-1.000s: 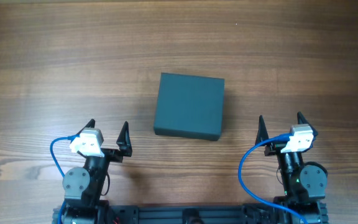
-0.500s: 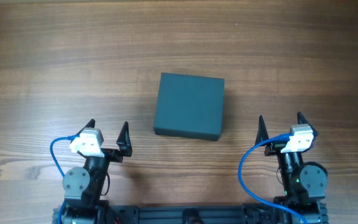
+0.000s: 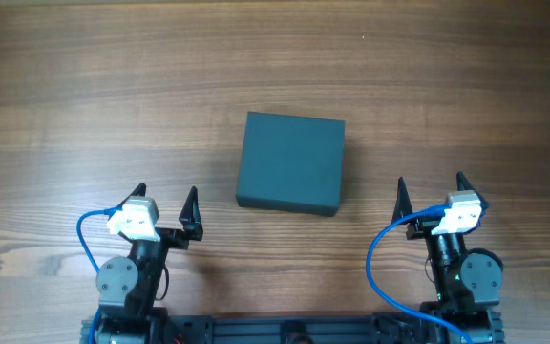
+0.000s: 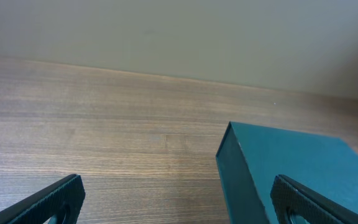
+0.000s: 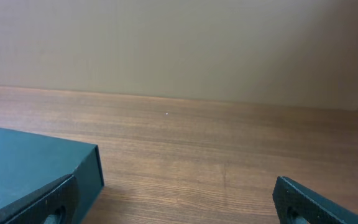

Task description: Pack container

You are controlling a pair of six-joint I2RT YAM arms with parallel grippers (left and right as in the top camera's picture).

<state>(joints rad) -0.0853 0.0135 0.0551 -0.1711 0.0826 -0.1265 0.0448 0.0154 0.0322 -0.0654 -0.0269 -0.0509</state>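
The container [image 3: 291, 161] is a dark teal-grey rectangular box with its lid shut, lying flat at the middle of the wooden table. It also shows in the left wrist view [image 4: 291, 168] at the right and in the right wrist view [image 5: 30, 171] at the left. My left gripper [image 3: 165, 203] is open and empty, near the front edge, to the left of and nearer than the box; its fingertips frame bare wood [image 4: 176, 199]. My right gripper [image 3: 430, 191] is open and empty, to the right of and nearer than the box [image 5: 176, 199].
The wooden table [image 3: 113, 86] spreads all round the box. A plain beige wall [image 5: 179, 43] rises behind the far edge. Blue cables [image 3: 86, 239] loop beside each arm base at the front.
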